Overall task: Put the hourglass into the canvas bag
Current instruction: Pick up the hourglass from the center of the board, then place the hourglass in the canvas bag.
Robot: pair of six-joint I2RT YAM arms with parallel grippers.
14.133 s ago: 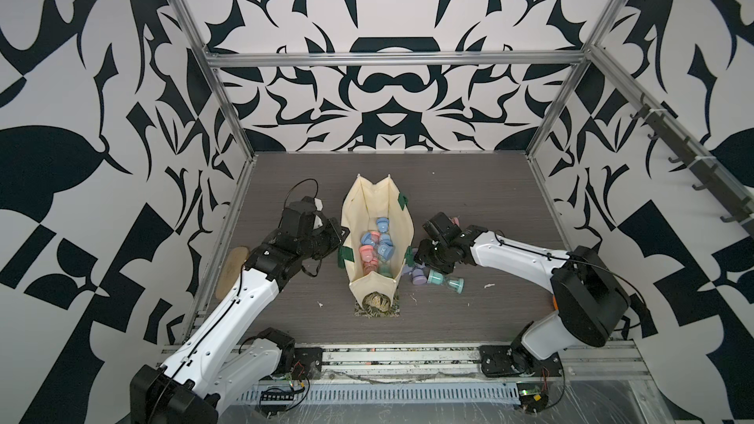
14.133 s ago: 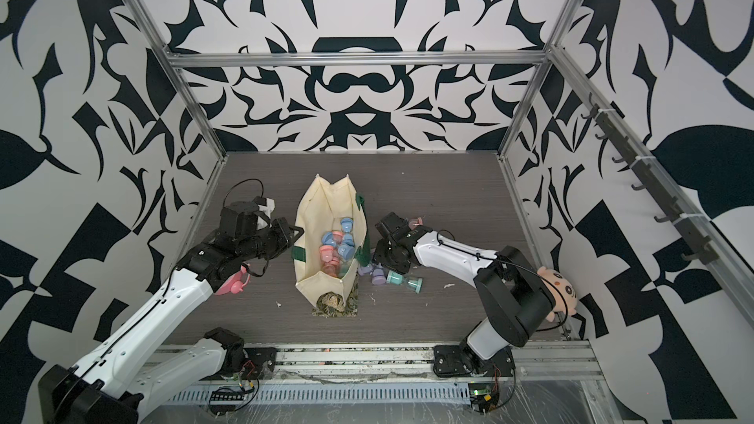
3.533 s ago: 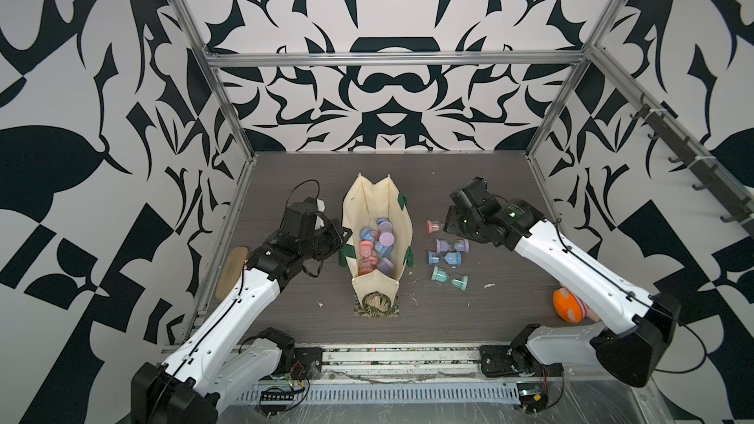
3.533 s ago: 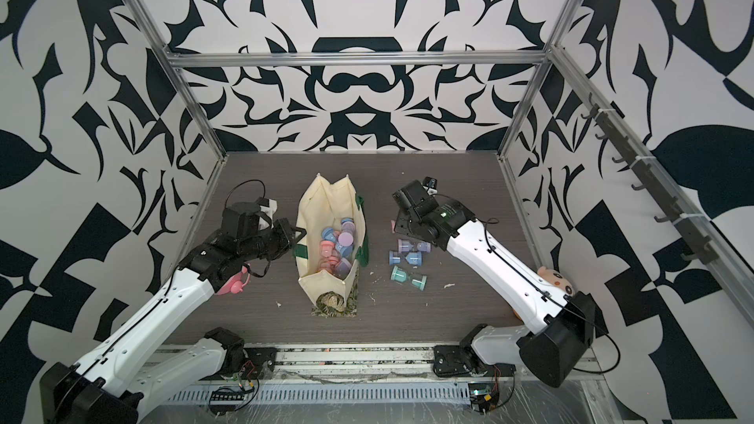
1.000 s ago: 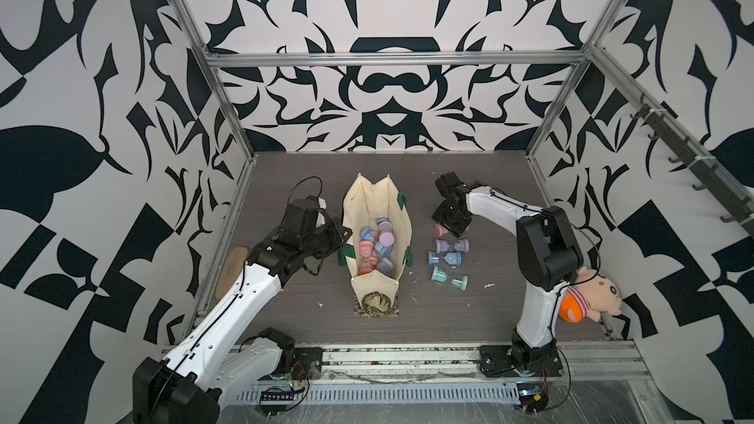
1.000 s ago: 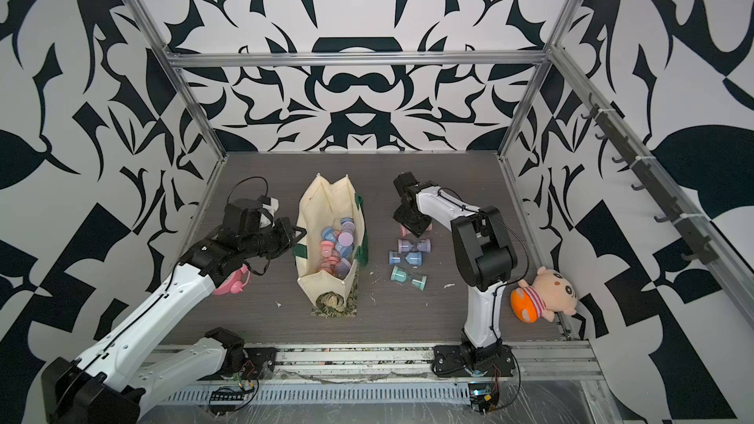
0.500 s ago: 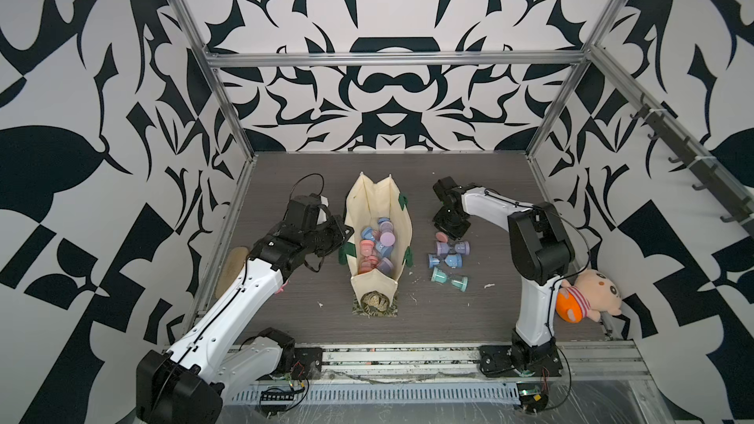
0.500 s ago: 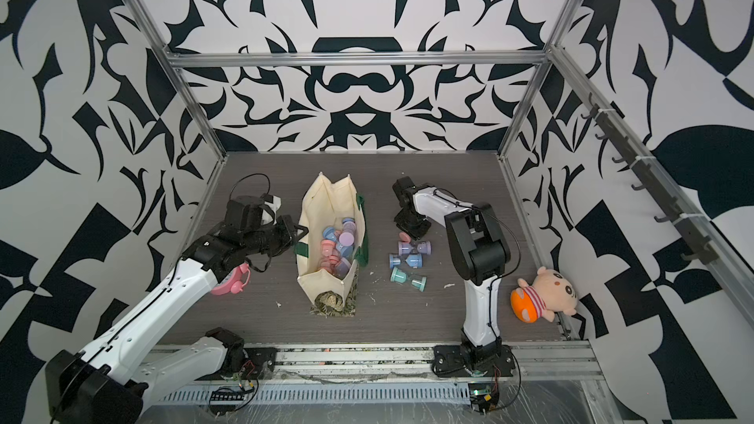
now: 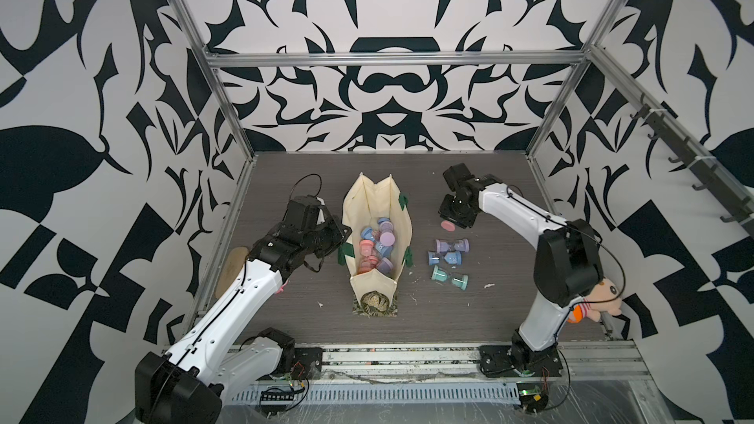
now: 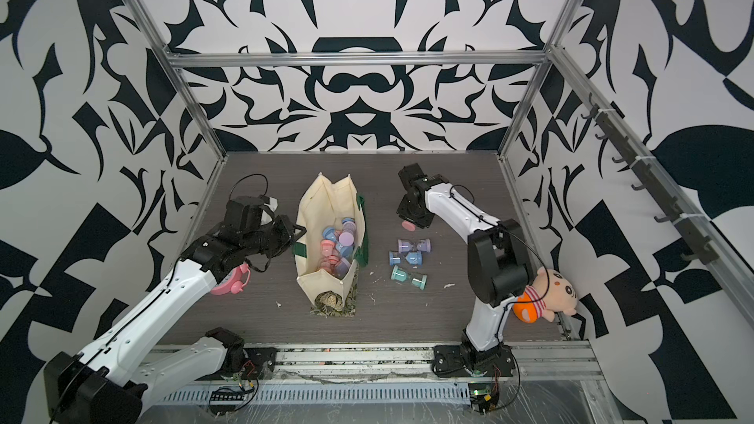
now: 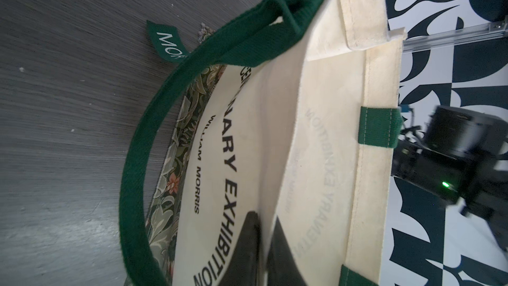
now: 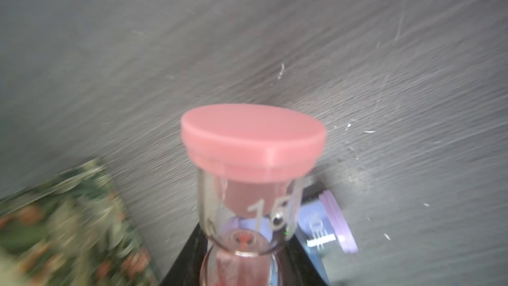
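right gripper (image 12: 244,268) pinches round-capped pink glass hourglass (image 12: 253,144) | left gripper (image 11: 265,243) nips cream canvas bag (image 11: 330,138) wall, ribbed green strap (image 11: 134,166) just beside

In both top views the right gripper (image 9: 455,217) covers its own grip; you get only one cap of the pink hourglass (image 9: 448,225). Right wrist view is smeared: the hourglass's lower bulb runs off the edge, the purple hourglass (image 12: 327,226) sits half behind it, the floral patch (image 12: 68,229) is mush. Left gripper (image 11: 265,217) fingers (image 11: 247,246) are cut by the frame. Pink clock (image 10: 230,281) half under the left arm. Brown lump (image 9: 375,301) at the canvas bag (image 9: 354,214)'s near end: too small for you to name.
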